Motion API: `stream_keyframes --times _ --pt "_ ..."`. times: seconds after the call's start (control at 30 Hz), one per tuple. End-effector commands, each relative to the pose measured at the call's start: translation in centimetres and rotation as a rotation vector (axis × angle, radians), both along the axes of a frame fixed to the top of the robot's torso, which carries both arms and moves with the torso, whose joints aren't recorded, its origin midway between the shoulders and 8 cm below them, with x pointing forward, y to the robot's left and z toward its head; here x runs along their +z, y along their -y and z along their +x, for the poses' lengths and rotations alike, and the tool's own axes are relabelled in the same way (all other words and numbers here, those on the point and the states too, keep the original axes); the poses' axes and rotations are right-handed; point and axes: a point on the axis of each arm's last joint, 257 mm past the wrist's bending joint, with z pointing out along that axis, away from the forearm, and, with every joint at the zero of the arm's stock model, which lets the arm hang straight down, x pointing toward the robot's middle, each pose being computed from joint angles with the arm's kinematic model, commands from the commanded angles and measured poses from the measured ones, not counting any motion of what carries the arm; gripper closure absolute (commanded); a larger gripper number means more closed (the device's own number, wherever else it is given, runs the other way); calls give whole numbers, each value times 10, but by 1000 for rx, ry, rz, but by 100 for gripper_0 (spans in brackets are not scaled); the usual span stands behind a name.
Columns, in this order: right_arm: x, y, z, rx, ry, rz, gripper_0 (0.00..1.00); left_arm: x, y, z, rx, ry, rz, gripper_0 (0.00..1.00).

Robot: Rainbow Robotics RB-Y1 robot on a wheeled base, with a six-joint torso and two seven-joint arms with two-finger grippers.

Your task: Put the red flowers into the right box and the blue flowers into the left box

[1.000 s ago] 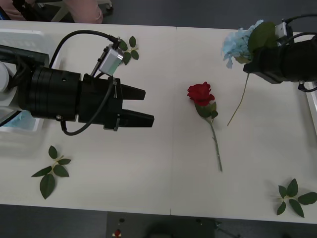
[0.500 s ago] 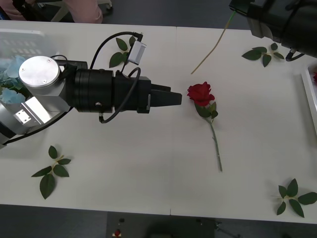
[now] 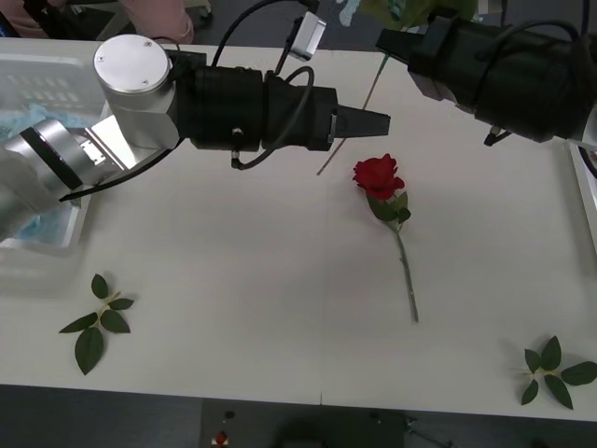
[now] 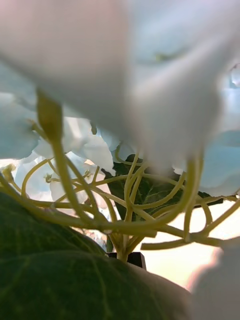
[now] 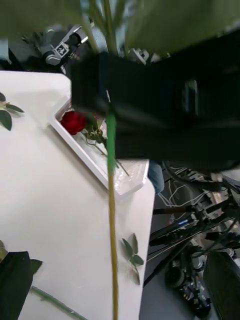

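My right gripper (image 3: 401, 42) is shut on a blue flower and holds it above the far middle of the table. Its thin stem (image 3: 365, 93) slants down toward the table, and its pale-blue head (image 4: 100, 150) sits close against the right wrist camera. My left gripper (image 3: 382, 123) reaches across to that stem. In the left wrist view the stem (image 5: 112, 210) runs between the open fingers (image 5: 12, 280). One red flower (image 3: 378, 175) lies on the table just below. Another red flower (image 5: 74, 121) lies in the right box (image 5: 100, 162). The left box (image 3: 47, 84) holds blue flowers (image 3: 37, 224).
Loose green leaf sprigs lie at the near left (image 3: 98, 322) and near right (image 3: 555, 369) of the table. The right box's rim (image 3: 583, 187) shows at the right edge. Both arms crowd the far middle of the table.
My left arm swung from the left side up and right to the hanging stem, rolling its wrist. My right arm carried the blue flower up and leftward.
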Motion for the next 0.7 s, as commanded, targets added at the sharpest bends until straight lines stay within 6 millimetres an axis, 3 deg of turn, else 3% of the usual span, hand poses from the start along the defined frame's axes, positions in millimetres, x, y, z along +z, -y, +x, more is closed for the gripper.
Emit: stream_keyframes --times 0.03,0.07,0.13,0.17,0.2,0.7 --pt "9 -11 -14 32 55 -28 100 25 5 15 12 68 45 0" --pt "9 -11 -14 33 57 -27 100 23 9 14 4 74 60 14" --pt "8 -11 -14 34 57 -31 100 17 19 10 -14 74 89 79" --pt "9 -11 -14 33 58 -30 100 14 21 10 -17 67 96 94" --pt "9 -11 -14 33 58 -30 100 8 24 8 -22 54 106 100" --pt "10 -11 -13 31 64 -30 100 0 31 10 -16 18 103 100"
